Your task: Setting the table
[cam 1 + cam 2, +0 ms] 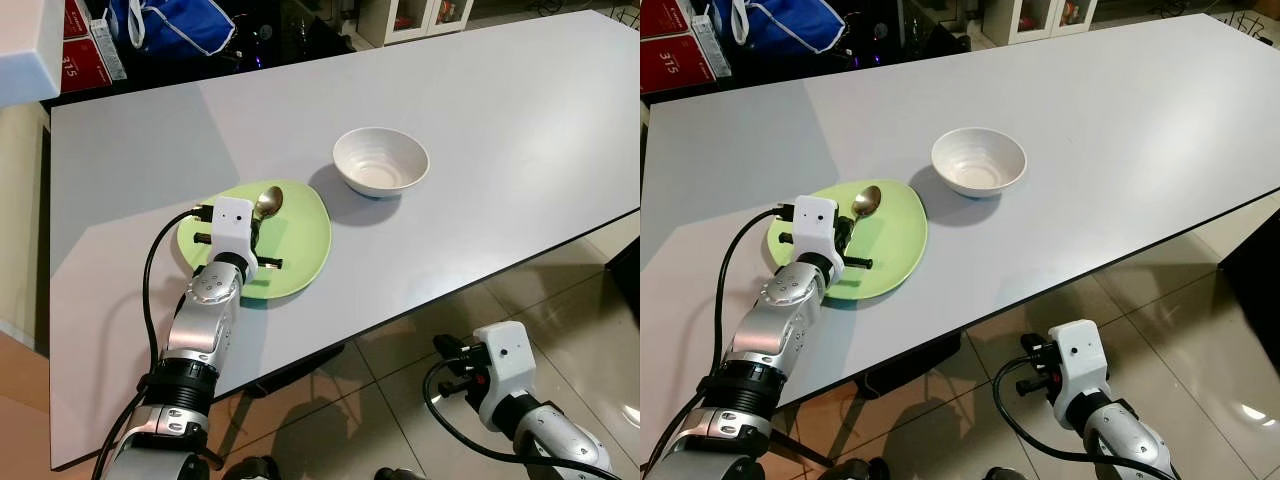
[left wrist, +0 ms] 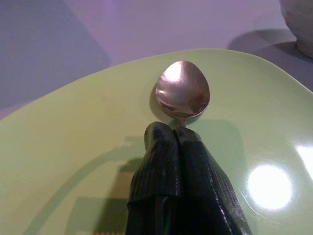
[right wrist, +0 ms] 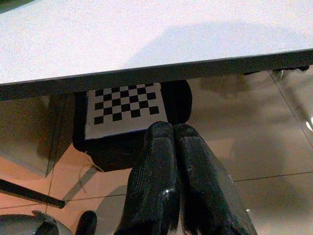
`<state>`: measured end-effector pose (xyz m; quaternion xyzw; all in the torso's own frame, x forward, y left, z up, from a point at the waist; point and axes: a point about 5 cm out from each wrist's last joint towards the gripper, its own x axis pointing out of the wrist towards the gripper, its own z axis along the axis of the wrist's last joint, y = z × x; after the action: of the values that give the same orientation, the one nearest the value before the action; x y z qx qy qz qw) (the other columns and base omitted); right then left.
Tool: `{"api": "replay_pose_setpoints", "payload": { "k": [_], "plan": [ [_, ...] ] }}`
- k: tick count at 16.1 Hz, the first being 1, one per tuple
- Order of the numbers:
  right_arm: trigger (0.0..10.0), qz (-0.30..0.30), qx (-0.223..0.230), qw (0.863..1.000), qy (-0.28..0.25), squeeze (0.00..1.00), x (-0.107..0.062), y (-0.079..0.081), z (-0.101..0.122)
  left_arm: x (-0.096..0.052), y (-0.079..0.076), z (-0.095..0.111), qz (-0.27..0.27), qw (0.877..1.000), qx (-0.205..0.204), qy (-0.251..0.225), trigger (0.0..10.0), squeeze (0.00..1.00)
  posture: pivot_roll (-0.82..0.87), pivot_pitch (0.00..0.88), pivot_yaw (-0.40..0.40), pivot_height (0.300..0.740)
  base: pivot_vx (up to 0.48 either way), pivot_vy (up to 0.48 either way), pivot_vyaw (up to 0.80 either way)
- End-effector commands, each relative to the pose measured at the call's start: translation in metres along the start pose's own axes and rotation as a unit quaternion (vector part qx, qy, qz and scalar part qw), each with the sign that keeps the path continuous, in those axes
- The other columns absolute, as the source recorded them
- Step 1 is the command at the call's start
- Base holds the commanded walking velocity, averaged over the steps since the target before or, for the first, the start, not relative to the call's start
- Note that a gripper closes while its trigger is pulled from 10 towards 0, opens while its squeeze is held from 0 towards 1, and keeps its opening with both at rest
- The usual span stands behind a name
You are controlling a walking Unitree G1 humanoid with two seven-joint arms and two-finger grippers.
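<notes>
On the left, the left hand (image 2: 175, 134) reaches over the green plate (image 1: 300, 250), its two black fingers (image 2: 159, 161) pressed together on the handle of a metal spoon (image 2: 182, 92). The spoon's bowl lies face up on the plate, just past the fingertips, toward the plate's far rim. The plate rests on the grey worktop (image 1: 480, 110) near its front edge. Just beyond the plate and to its right stands a white bowl (image 1: 381, 160), upright, close to the plate's rim but apart from it. Further right and below the worktop's edge, the right hand (image 3: 171, 129) hangs over the tiled floor (image 3: 264, 142) with its fingers closed on nothing. Beyond it, under the worktop, sits a black box (image 3: 181, 100) bearing a checkerboard card (image 3: 124, 107).
</notes>
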<state>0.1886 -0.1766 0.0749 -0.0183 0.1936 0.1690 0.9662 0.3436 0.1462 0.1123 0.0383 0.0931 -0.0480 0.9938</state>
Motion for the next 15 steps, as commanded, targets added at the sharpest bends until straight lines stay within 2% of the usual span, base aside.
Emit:
{"api": "replay_pose_setpoints", "payload": {
  "k": [1, 3, 4, 6, 10, 15],
  "plan": [
    [10.0, -0.001, 0.005, 1.0, 0.004, 0.0, -0.001, -0.002, -0.001, 0.0, -0.001, 0.0, -0.001, 1.0, 0.001, 0.002, 10.0, 0.0, -0.15, 0.088, -0.009, 0.74, 0.0, 0.0, 0.0],
    [10.0, -0.001, 0.005, 1.0, 0.004, 0.0, -0.001, -0.002, -0.001, 0.0, -0.001, 0.0, -0.001, 1.0, 0.001, 0.002, 10.0, 0.0, -0.15, 0.088, -0.009, 0.74, 0.0, 0.0, 0.0],
    [10.0, 0.003, 0.002, 1.0, 0.011, 0.0, 0.0, -0.004, -0.003, -0.01, -0.001, 0.049, -0.001, 0.995, -0.011, -0.097, 10.0, 0.0, -0.15, 0.072, -0.021, 0.74, 0.0, 0.0, 0.0],
    [10.0, 0.006, -0.002, 1.0, 0.019, 0.0, 0.001, -0.006, -0.007, -0.028, 0.001, 0.108, -0.002, 0.97, -0.03, -0.24, 10.0, 0.0, -0.15, 0.065, -0.02, 0.74, 0.0, 0.0, 0.0],
    [10.0, 0.006, -0.005, 1.0, 0.019, 0.0, 0.001, -0.007, -0.007, -0.025, 0.0, 0.105, 0.001, 0.972, -0.025, -0.234, 10.0, 0.0, -0.16, 0.053, -0.018, 0.74, 0.0, 0.0, 0.0],
    [10.0, 0.006, -0.006, 1.0, 0.018, 0.0, 0.001, -0.009, -0.008, -0.032, -0.003, 0.108, -0.01, 0.968, -0.026, -0.251, 10.0, 0.0, -0.16, 0.05, -0.021, 0.74, 0.0, 0.0, 0.0]
  ]
}}
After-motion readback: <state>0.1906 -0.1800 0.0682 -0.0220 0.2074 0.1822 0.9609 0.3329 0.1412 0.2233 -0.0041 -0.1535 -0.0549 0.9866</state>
